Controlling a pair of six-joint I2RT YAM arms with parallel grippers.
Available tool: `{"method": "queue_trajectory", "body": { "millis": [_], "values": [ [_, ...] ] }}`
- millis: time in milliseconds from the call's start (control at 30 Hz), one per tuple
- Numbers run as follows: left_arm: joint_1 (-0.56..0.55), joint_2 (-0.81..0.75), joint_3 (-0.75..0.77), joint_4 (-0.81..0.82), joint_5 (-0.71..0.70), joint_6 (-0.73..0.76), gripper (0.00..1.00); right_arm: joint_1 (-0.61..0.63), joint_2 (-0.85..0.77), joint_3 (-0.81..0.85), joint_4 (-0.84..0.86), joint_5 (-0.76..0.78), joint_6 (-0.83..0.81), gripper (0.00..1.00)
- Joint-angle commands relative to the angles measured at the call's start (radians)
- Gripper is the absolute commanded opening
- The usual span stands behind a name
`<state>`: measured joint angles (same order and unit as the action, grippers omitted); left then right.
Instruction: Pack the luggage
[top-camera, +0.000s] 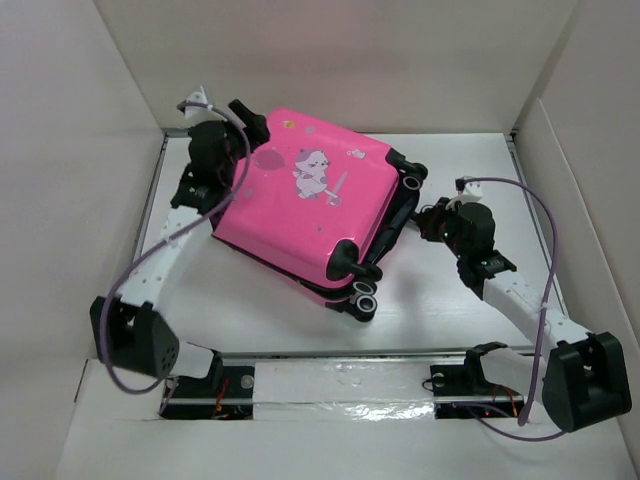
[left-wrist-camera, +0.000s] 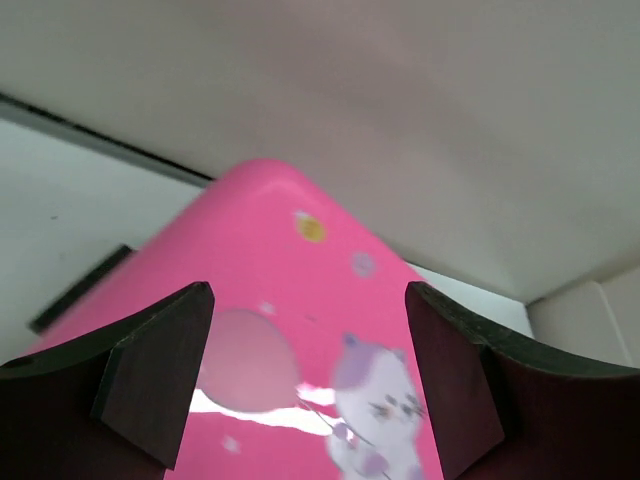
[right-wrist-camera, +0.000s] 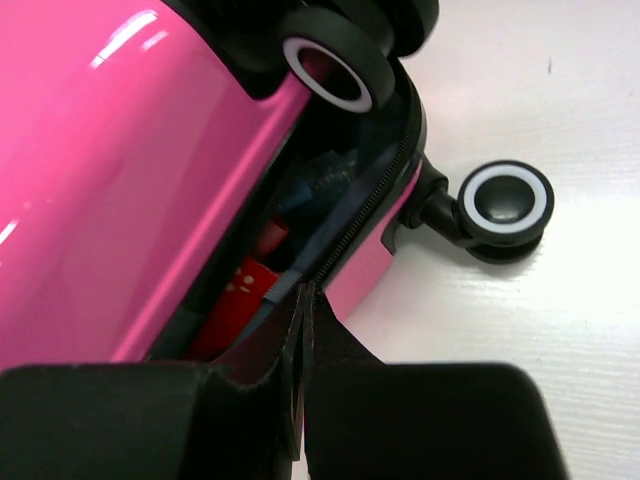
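Well, suitcase: bright pink, mid-table, wheels toward 4 o'clock, lid almost down, with a gap along the wheel edge.
Left gripper: fingers spread wide over the lid's 10 o'clock corner, holding nothing.
Right gripper: fingers pressed together at the gap's zip edge; can't tell whether they pinch it.
Gap: red item inside.

White table w/ pink luggage on it, centre-left.

The luggage has a glossy, smooth pink plastic shell; its wheels look smooth black-and-white plastic; the table is matt white
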<state>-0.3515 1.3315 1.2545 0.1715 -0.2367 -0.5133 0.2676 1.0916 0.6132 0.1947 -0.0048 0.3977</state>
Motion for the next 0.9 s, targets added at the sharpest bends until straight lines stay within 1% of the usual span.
{"method": "queue_trajectory", "body": {
  "millis": [0,33,67,100,133,167,233,300,400,433,533,633,700,733,767,833,867],
  "values": [
    [0.184,0.118,0.097,-0.046,0.29,-0.103,0.75,-0.008,-0.007,0.003,0.058,0.026,0.004,0.0],
    [0.228,0.159,0.143,-0.059,0.412,-0.119,0.75,-0.008,-0.006,0.003,0.055,0.031,0.003,0.0],
    [0.309,0.238,0.17,-0.116,0.45,-0.126,0.74,-0.021,-0.002,0.003,0.054,0.031,0.001,0.0],
    [0.345,0.267,0.19,-0.13,0.471,-0.134,0.74,-0.021,-0.001,0.003,0.054,0.023,0.0,0.0],
    [0.38,0.29,0.2,-0.127,0.525,-0.139,0.74,-0.021,0.002,0.003,0.048,0.02,-0.003,0.0],
    [0.435,0.32,0.204,-0.136,0.536,-0.137,0.73,-0.033,0.005,0.003,0.042,0.02,-0.005,0.0],
    [0.48,0.35,0.23,-0.159,0.524,-0.125,0.73,-0.042,0.01,0.003,0.04,0.032,0.0,0.0],
    [0.522,0.412,0.267,-0.229,0.513,-0.087,0.73,-0.042,0.036,0.003,0.045,0.034,0.004,0.0],
    [0.534,0.514,0.331,-0.303,0.496,-0.035,0.71,-0.042,0.088,0.02,0.037,0.017,0.007,0.0],
    [0.534,0.537,0.345,-0.308,0.514,-0.028,0.71,-0.042,0.1,0.026,0.031,0.019,0.006,0.0],
    [0.52,0.6,0.332,-0.293,0.566,-0.027,0.7,-0.042,0.137,0.034,0.022,0.026,0.003,0.0],
    [0.505,0.632,0.3,-0.257,0.56,-0.04,0.7,-0.042,0.172,0.034,0.031,0.035,0.007,0.0],
    [0.48,0.64,0.264,-0.204,0.577,-0.065,0.7,-0.042,0.192,0.039,0.038,0.057,0.007,0.0],
    [0.48,0.632,0.193,-0.166,0.609,-0.086,0.7,-0.042,0.204,0.042,0.04,0.065,0.006,0.0],
    [0.468,0.617,0.157,-0.067,0.626,-0.137,0.7,-0.042,0.241,0.055,0.043,0.072,0.006,0.0],
    [0.454,0.604,0.081,-0.008,0.643,-0.177,0.69,-0.042,0.286,0.078,0.043,0.069,0.004,0.0],
    [0.442,0.594,0.06,0.038,0.645,-0.203,0.69,-0.042,0.333,0.107,0.048,0.063,0.006,0.0]
  ]
}}
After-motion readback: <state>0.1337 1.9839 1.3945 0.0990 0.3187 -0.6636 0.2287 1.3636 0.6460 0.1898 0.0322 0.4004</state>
